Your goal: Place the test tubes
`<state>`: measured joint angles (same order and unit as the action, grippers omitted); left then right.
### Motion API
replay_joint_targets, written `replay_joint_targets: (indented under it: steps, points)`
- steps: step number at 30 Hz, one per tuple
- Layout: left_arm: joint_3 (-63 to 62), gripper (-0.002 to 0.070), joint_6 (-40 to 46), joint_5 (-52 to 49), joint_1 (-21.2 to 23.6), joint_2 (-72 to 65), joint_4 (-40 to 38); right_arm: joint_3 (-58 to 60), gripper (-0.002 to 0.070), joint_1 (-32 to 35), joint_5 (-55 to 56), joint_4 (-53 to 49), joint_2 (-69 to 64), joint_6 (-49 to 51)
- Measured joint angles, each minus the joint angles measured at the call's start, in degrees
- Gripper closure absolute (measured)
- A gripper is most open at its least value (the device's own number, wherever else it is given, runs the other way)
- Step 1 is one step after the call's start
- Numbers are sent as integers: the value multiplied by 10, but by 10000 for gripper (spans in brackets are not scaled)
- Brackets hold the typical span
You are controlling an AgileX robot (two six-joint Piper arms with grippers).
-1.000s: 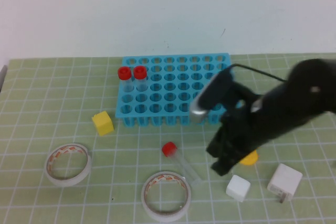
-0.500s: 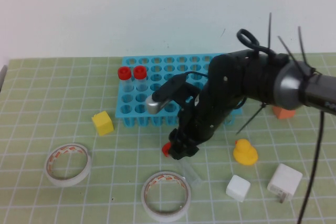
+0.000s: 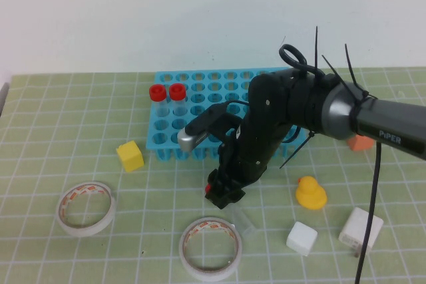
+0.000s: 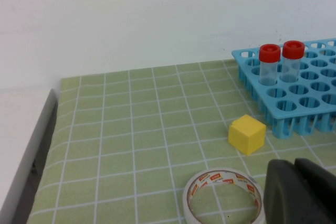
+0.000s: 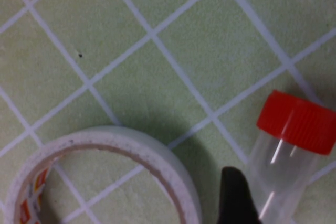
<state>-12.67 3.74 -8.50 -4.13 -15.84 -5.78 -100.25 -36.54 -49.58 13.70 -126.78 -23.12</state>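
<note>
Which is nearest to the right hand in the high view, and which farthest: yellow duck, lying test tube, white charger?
1. Lying test tube, partly under the right hand.
2. Yellow duck, to its right.
3. White charger, far right.
Left hand is out of the high view.

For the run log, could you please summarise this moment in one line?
right gripper: low over lying test tube | left gripper: shut, parked out of the high view | rack: two red-capped tubes seated
</note>
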Motion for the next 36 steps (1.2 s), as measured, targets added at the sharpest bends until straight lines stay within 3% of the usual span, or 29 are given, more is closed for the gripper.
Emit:
replay_joint_targets:
  steps: [36]
  points:
    - [0, 676, -4, 1, 0, 0, -3, -2, 280, -1, -120, -80, 0, 43]
